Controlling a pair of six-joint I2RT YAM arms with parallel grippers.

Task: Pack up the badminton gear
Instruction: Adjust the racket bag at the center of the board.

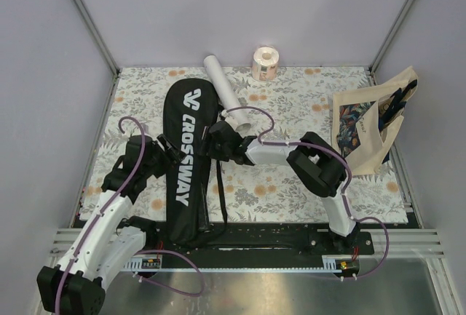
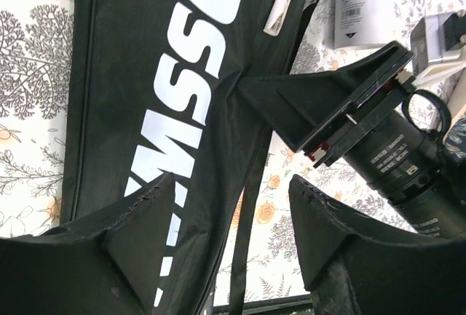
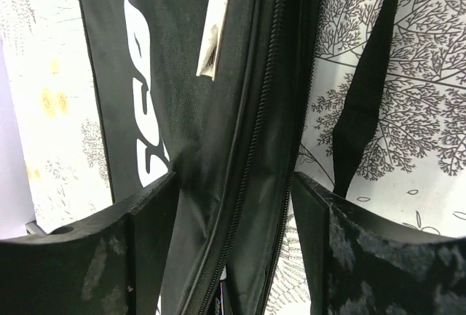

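Long black fabric racket bag (image 1: 186, 156) lay left of centre, white cylindrical tube (image 1: 226, 89) just far-right of it. Left gripper (image 2: 231, 184) and right gripper (image 3: 233, 178) hovered over the bag, jaws apart, empty. Likely the lifting step; next move needs a grip on the bag.

1. The racket bag (image 1: 186, 162) runs down the centre-left of the top view. My left end effector (image 1: 169, 153) and right end effector (image 1: 215, 140) crowd its middle from either side, jaws apart.
2. My widest lane is the bare worktop (image 1: 291, 191) at lower centre-right, between the bag's strap (image 1: 220, 191) and the tote bag (image 1: 368, 129).
3. The white tube (image 1: 226, 91), just beside the bag, and the paper roll (image 1: 265, 63) block the upper centre.
4. At the left, only a narrow strip stays free.
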